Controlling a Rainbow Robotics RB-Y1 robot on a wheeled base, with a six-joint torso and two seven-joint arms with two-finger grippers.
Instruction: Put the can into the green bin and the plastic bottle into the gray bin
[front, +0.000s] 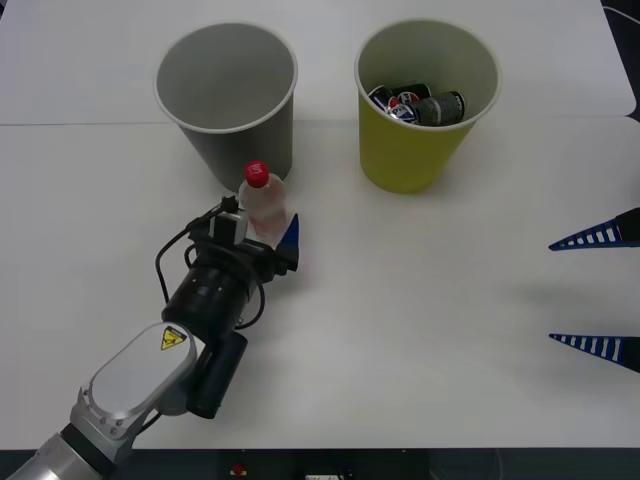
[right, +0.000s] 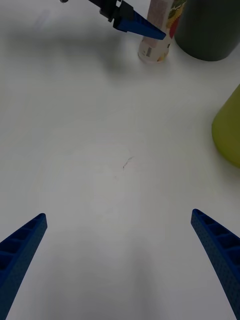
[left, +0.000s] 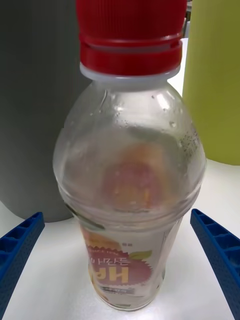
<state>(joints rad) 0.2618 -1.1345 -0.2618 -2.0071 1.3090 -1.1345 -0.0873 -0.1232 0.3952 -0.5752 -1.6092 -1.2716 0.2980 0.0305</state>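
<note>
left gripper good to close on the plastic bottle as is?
Probably yes. The left gripper is open, one finger on each side of the upright plastic bottle, nothing between them. The gray bin stands just behind it.

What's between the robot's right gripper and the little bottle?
Just bare white table. In the right wrist view, the open right gripper faces the plastic bottle across an empty stretch; the left gripper is already at the bottle.

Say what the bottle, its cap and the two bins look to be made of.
Bottle: clear, glossy thin plastic; the background shows through it, with droplets inside and a printed label. Cap: opaque red plastic with a ridged band. Gray bin and green bin: matte, thin-walled with a rolled rim, probably paper or plastic; the look leaves it open.
</note>
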